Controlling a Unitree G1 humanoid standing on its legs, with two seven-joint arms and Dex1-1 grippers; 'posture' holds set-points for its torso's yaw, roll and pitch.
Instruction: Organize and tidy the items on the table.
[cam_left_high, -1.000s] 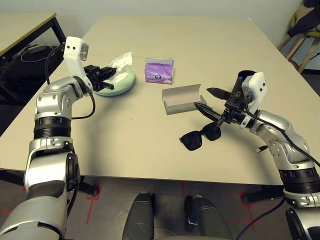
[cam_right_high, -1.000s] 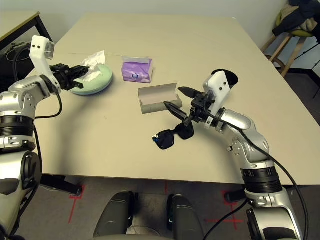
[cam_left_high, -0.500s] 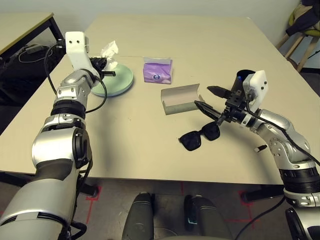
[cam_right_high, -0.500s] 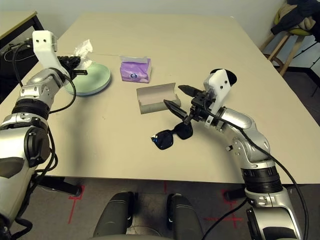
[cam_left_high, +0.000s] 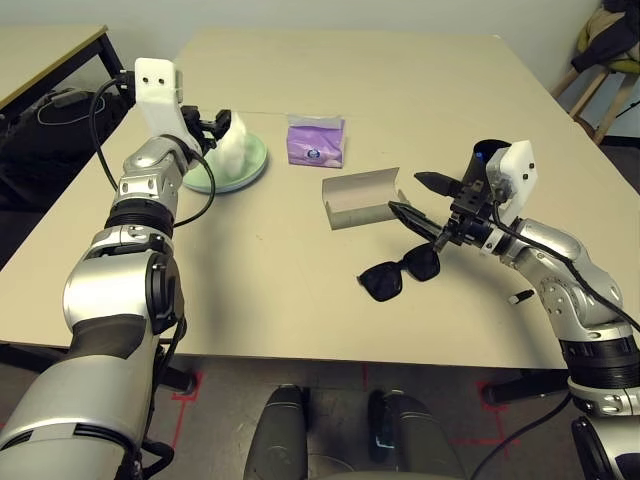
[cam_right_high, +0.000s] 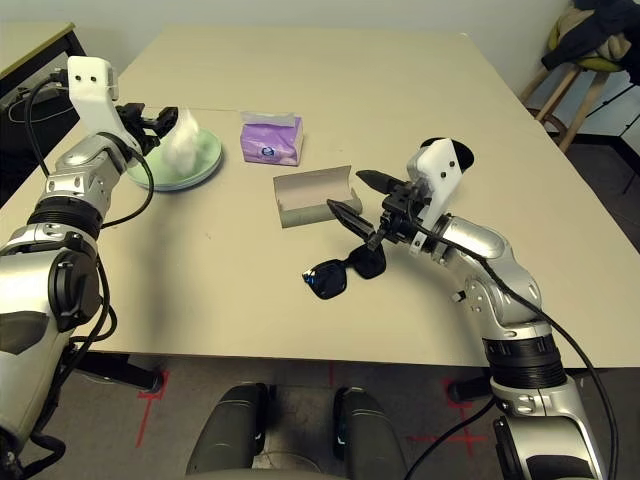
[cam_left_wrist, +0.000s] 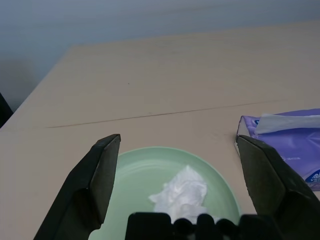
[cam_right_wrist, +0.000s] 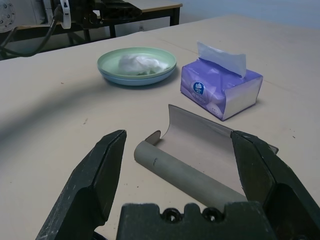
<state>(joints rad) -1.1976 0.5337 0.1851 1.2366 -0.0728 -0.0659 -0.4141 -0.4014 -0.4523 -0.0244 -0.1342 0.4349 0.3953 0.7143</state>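
So the containers first: on the left of the table (cam_left_high: 300, 320), toward the far side, there's a pale green plate (cam_left_wrist: 140, 175) stacked on a light blue plate (cam_right_wrist: 137, 81), and the crumpled white tissue (cam_left_wrist: 182, 195) is in the green one. To the right of that stack is the purple tissue pack (cam_left_high: 316, 143), upright, with a white sheet poking out of the top. Nearer, around the middle, the grey glasses case (cam_left_high: 362, 198) is lying wide open with its pale lining showing. The black cup (cam_right_high: 462, 153) is over on the right, partly hidden behind the right gripper (cam_left_high: 405, 192), so can't really tell what's in it

Left gripper (cam_left_wrist: 178, 139) is open over at the plates, nothing pinched in it. Right one is open too and empty, hanging near the case and above the black sunglasses (cam_left_high: 383, 281), which are lying just nearer than the case

Surface is plain beige with a thin seam line across the far part, plus some small dark item (cam_left_high: 521, 297) by the right forearm, too small to name. Room-wise: a smaller dark-legged table (cam_left_high: 45, 55) far left, a chair (cam_left_high: 605, 88) with dark clothing on it far right, pale wall behind, grey floor with red tape marks on the near side
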